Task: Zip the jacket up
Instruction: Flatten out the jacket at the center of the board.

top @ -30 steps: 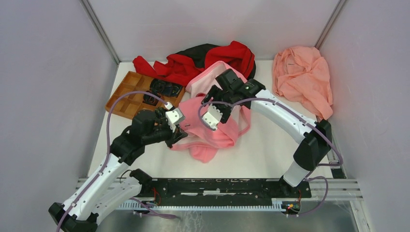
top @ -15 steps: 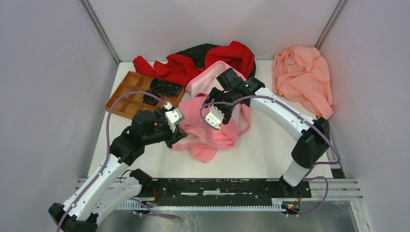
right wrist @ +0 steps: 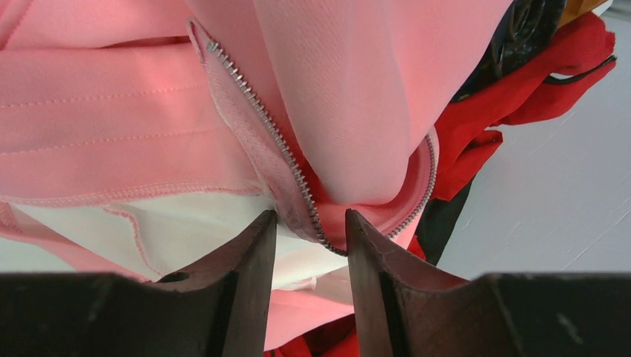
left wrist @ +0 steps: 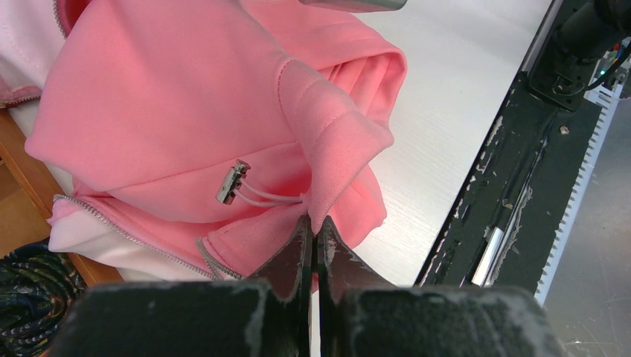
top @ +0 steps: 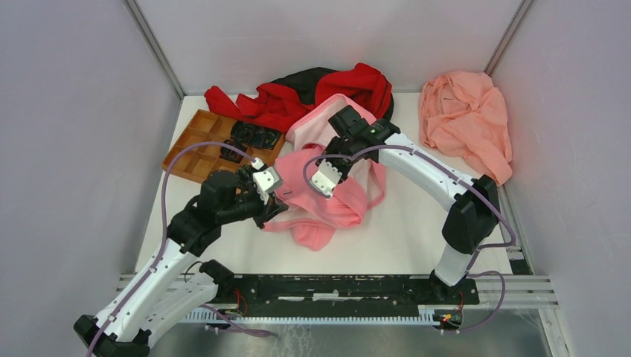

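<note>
Two grippers are occupied with one garment, and the step in hand is judged to be taking hold of the jacket, an early one, since the front lies undone. The white table (top: 402, 238) is smooth and hard. The jacket (top: 338, 212), bright pink fleece with a paler lining, is heaped in soft folds just to the right of the wooden tray (top: 195, 149). A red-and-black garment (top: 298, 93) is bunched behind and to the right of the tray, and a peach cloth (top: 465, 119) is crumpled well to the right of it.

The left gripper (left wrist: 314, 223), near the tray's front right corner, is pressed together on a pointed fold of the jacket. The right gripper (right wrist: 311, 219), further right of the tray, is closing, its jaws standing either side of a bent length of zipper tape; whether the tape is yet pressed cannot be told.

The zipper teeth (right wrist: 260, 104) are small, metallic and closely set along a stitched edge. A little metal toggle (left wrist: 232, 182) is threaded on a white cord.

Next, the tape would need to be pinched firmly and the jacket lifted and spread out; the pull is not seen and must be found.
</note>
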Tool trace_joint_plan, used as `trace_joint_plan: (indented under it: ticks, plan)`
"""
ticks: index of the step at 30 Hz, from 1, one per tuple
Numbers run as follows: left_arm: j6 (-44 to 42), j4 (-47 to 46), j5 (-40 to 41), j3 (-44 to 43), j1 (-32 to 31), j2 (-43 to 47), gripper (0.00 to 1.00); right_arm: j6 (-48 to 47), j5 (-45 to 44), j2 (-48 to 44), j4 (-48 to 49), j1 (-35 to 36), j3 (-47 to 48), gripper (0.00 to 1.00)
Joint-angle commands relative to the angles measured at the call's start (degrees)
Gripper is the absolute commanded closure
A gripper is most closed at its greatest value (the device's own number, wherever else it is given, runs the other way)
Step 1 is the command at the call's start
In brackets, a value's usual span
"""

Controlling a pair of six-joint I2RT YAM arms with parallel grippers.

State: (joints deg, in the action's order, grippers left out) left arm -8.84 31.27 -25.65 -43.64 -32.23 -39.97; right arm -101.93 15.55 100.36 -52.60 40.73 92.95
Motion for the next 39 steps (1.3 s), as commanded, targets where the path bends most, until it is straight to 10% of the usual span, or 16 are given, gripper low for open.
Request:
trace_joint_plan:
  ticks: [1,11,24,39]
  plan:
    - [0.12,-0.86,-0.91,-0.12,0.00,0.26,0.98,1.02,-3.73,-1.18,1.53,-0.56,0.75,0.57]
    - [0.76,-0.09,4.48,-1.78,0.06,0.72,0.98,3.27,-2.93,-4.95,2.13,-2.67,-0.85,1.00]
    - [4.59,-9.60,30.31,-19.32,0.06,-2.28,0.98,39.32,8.25,-24.31,29.69,-16.57,-1.88,1.00]
    - [8.20,-25.79,41.51,-53.35,0.03,-15.28,0.98,72.48,-9.37,-25.46,39.83,-24.39,30.37,1.00]
